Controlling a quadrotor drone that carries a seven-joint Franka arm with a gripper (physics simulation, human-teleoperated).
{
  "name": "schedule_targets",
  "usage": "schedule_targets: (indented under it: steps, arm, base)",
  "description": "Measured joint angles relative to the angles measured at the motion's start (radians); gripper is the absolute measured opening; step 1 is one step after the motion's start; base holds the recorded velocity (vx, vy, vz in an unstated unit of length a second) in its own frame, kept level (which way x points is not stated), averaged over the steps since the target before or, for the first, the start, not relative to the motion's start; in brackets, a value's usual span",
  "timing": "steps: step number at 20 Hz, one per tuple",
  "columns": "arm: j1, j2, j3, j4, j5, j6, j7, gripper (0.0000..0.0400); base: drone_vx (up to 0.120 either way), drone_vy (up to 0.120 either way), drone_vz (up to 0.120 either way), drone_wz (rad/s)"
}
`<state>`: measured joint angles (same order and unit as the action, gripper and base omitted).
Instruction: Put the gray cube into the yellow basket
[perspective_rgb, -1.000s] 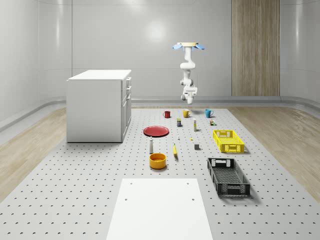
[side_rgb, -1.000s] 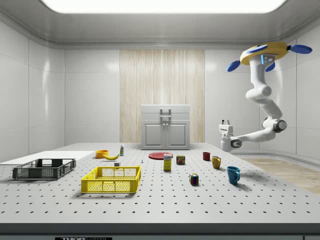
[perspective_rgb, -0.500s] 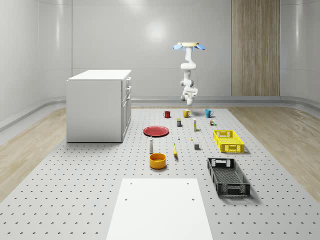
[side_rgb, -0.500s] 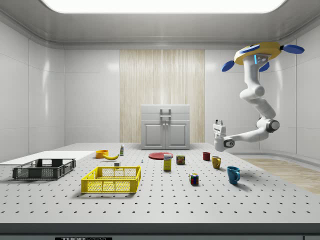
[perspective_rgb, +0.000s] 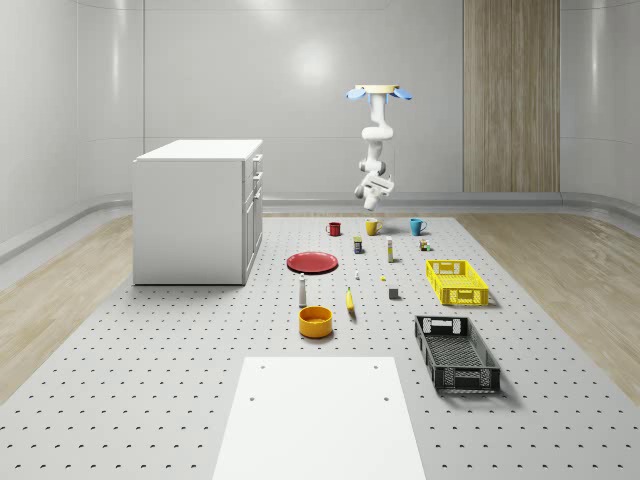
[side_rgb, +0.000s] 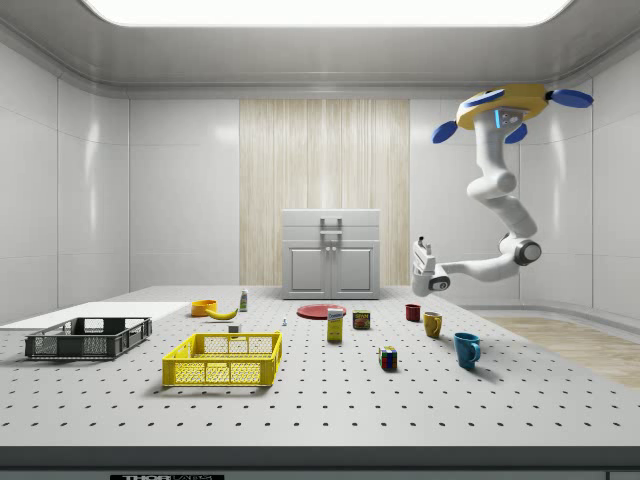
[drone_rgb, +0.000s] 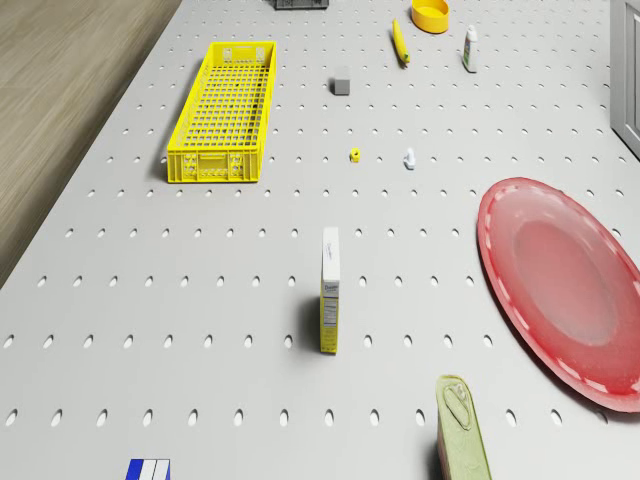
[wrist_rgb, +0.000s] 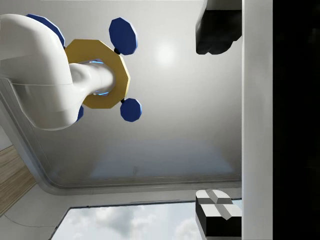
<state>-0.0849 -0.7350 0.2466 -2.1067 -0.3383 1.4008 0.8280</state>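
Drone (side_rgb: 505, 103) hovers high over the table's far end, above the mugs. Gripper (side_rgb: 423, 243) spread, empty (pointing up). Gray cube (drone_rgb: 341, 85) sits near yellow basket (drone_rgb: 222, 110), bare table between them.

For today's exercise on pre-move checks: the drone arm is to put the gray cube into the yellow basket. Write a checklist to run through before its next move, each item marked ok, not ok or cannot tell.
1. Gray cube free on the table, nothing on it: ok.
2. Yellow basket upright, open side up, nothing seen inside: ok.
3. Cube and basket apart, bare table between them: ok.
4. Drone above the cube: not ok; it hovers high over the mug end of the table, far from the cube.
5. Gripper pointing down at the table: not ok; it points upward, above the red mug.
6. Gripper holding nothing: ok; fingers apart, nothing between them.
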Motion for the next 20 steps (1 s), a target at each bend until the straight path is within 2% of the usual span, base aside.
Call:
schedule_targets:
  steps: [3, 5, 8, 10, 13, 15, 20]
  arm:
    - [-0.047, -0.016, 0.139, -0.068, -0.205, 0.01, 0.034, 0.04]
    - [-0.092, -0.034, 0.257, -0.148, -0.387, 0.019, 0.07, 0.04]
    - [-0.184, -0.073, 0.449, -0.325, -0.715, 0.027, 0.157, 0.04]
    - [-0.266, -0.103, 0.569, -0.458, -0.943, 0.016, 0.238, 0.04]
    - [-0.42, -0.145, 0.717, -0.62, -1.238, -0.035, 0.372, 0.04]
    - [-0.529, -0.171, 0.792, -0.689, -1.382, -0.082, 0.455, 0.04]
    - [-0.746, -0.23, 0.91, -0.766, -1.574, -0.183, 0.604, 0.04]
  base:
    - [0.12, 0.0, 0.0, 0.0]
    - [0.12, 0.0, 0.0, 0.0]
    - [0.12, 0.0, 0.0, 0.0]
    - [0.12, 0.0, 0.0, 0.0]
    - [0.12, 0.0, -0.053, 0.0]
    - [0.12, 0.0, -0.12, 0.0]
    - [0.12, 0.0, -0.12, 0.0]
